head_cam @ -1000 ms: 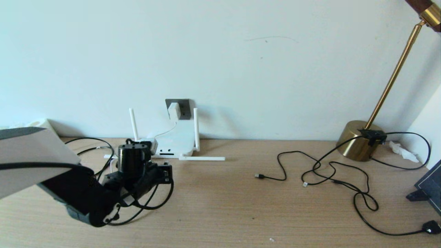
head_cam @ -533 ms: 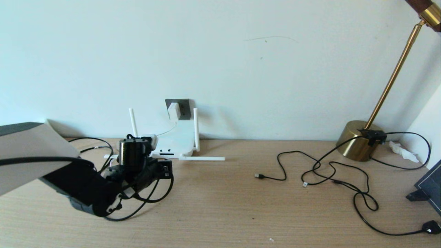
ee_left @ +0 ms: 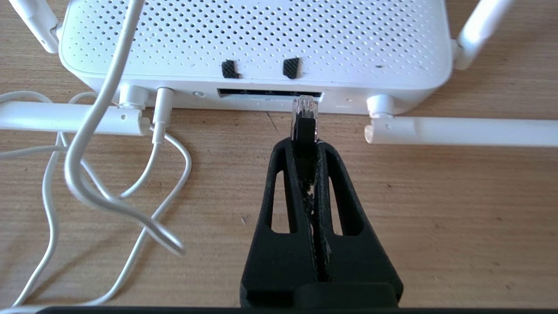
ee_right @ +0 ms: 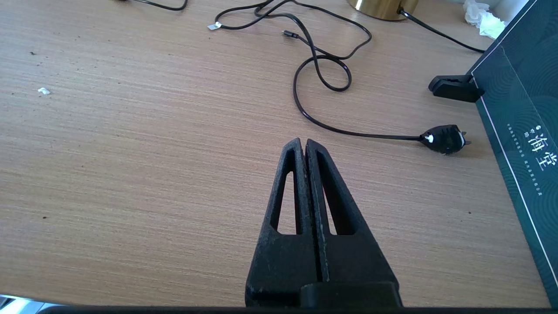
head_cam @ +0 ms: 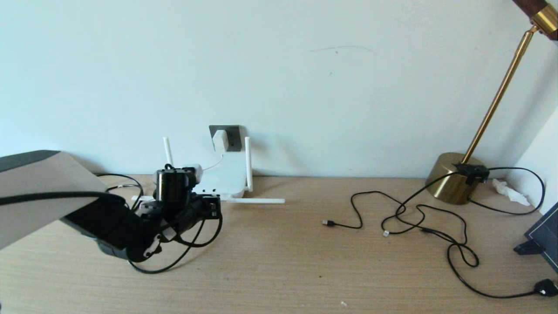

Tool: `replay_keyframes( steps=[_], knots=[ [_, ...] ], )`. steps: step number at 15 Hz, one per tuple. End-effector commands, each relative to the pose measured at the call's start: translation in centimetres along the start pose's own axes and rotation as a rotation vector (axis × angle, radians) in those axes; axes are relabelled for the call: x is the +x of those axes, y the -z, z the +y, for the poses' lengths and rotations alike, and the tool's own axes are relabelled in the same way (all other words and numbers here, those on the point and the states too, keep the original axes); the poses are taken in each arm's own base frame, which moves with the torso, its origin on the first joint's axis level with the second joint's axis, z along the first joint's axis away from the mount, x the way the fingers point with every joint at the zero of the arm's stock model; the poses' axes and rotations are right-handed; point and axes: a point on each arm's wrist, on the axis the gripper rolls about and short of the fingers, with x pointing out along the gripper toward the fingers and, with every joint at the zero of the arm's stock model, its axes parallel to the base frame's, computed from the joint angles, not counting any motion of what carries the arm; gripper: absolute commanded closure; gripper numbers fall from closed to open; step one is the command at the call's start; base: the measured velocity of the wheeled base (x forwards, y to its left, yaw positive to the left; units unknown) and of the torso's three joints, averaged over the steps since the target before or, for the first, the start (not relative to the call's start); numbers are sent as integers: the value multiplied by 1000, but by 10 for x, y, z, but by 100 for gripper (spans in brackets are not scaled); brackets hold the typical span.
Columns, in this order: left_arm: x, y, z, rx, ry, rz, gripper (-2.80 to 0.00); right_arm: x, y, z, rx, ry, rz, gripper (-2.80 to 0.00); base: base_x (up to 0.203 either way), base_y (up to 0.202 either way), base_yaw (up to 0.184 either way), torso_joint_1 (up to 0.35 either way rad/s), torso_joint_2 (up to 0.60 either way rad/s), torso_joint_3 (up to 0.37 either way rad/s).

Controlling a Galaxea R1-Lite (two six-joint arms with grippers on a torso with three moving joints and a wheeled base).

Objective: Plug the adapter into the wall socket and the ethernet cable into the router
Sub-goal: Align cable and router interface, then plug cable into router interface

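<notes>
The white router [ee_left: 261, 39] lies flat by the wall, its port slot [ee_left: 270, 93] facing my left gripper [ee_left: 305, 146]. That gripper is shut on the ethernet cable's plug [ee_left: 305, 117]. The plug's clear tip reaches the right end of the slot; whether it is inside I cannot tell. In the head view the left arm [head_cam: 174, 205] covers the router's [head_cam: 226, 176] near edge. The white adapter [head_cam: 220, 139] sits in the dark grey wall socket [head_cam: 233, 136], and its white cord [ee_left: 87, 174] loops beside the router. My right gripper [ee_right: 304, 146] hangs shut and empty over bare desk.
Two router antennas lie flat on the desk. At the right are a brass lamp [head_cam: 455, 176], thin black cords [head_cam: 414, 216] with a small USB plug [head_cam: 328, 223], a black mains plug [ee_right: 444, 138] and a dark box [ee_right: 518, 131].
My left arm has moved forward toward the router, carrying the ethernet plug up to the port slot. Nothing else has moved.
</notes>
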Motion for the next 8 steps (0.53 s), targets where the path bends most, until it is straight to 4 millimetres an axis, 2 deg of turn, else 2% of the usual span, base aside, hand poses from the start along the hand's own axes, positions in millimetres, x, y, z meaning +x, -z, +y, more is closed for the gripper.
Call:
replay_keyframes(
  steps=[1, 8],
  knots=[
    [5, 2, -1, 0, -3, 2, 0, 0, 0, 0, -1, -2, 3, 0, 0, 0, 0, 0, 0, 0],
    [17, 3, -3, -1, -3, 1, 0, 0, 0, 0, 21, -3, 4, 0, 0, 0, 0, 0, 0, 0]
  ],
)
